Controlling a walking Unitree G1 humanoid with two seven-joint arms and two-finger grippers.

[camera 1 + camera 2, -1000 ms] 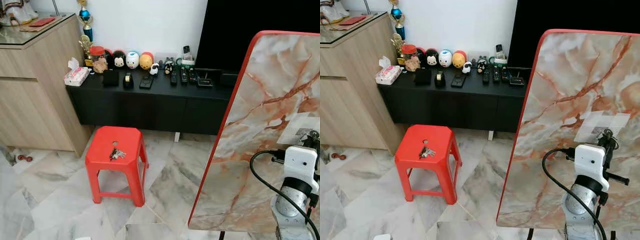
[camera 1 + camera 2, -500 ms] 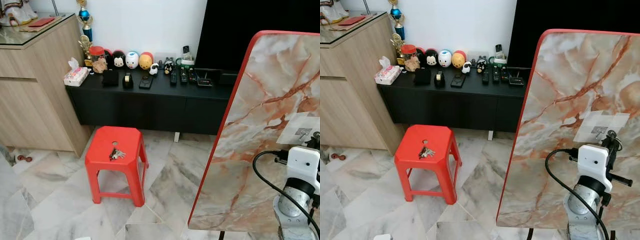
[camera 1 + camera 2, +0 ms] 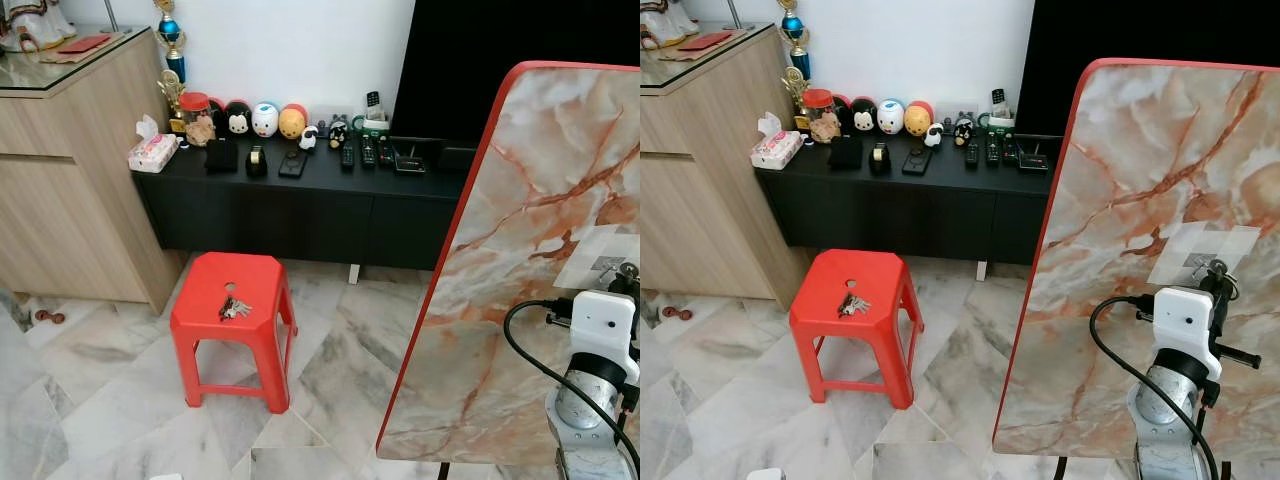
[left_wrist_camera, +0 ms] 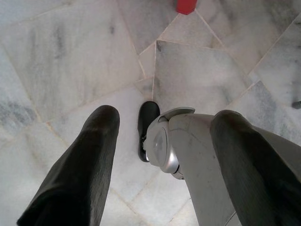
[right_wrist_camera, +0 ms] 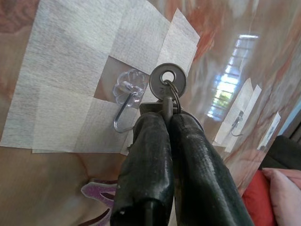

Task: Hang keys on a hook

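Over at 9 o'clock a red stool (image 3: 232,300) is sitting on the marble floor (image 3: 90,400) with a second bunch of keys (image 3: 234,308) lying on its seat. At 12 o'clock behind it a black cabinet (image 3: 300,200) is holding toys and remotes. The left gripper (image 4: 160,155) is hanging idle over the floor with its fingers (image 4: 80,165) spread wide apart, nothing between them. At 3 o'clock a marble board (image 3: 540,230) is standing upright, and the right gripper (image 5: 164,127) is reaching up to it, fingers (image 5: 197,165) pinching a key (image 5: 167,84) tight. The key's round head is sitting just beside the clear hook (image 5: 126,96) taped to the board, at about 3 o'clock of it. Can't tell if it's touching the hook.
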